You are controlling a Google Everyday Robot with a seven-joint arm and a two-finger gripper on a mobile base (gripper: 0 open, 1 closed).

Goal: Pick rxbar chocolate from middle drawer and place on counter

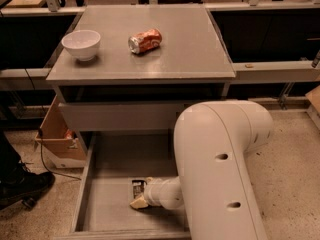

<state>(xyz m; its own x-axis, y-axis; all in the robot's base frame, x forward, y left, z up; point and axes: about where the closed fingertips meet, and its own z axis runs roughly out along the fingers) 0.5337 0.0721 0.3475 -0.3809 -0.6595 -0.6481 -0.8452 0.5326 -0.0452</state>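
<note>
**Gripper down in the drawer, at the bar: grasp not confirmed**

Your arm (220, 169) fills the lower right of the view, its white housing covering the right side of the open middle drawer (112, 169). Above it the counter (185, 54) is where you have to finish. A white bowl (81, 44) sits near its left edge and a crushed orange soda can (145, 40) lies further in, with bare surface to the right and front of them.

The gripper (139, 202) is low inside the drawer, close to the floor and near the front lip. The rxbar chocolate (136, 187) lies flat on the drawer floor, just behind the gripper tip and seemingly touching it. From this angle you cannot tell whether the gripper is spread, closed on nothing, or pinching the bar.

What could go wrong from here:

- A slim, flat wrapper on bare metal gives little to bite on. Close too high and you will probably skate it across the floor instead of lifting it.
- Push it toward the front lip and it could wedge in the corner.
- Lift before the grip is sure and it may drop back, possibly under the arm where you cannot see it.
- On the way up, the closed drawer front (115, 116) and counter edge overhang; swing too tight and the wrist could clip them.
</note>
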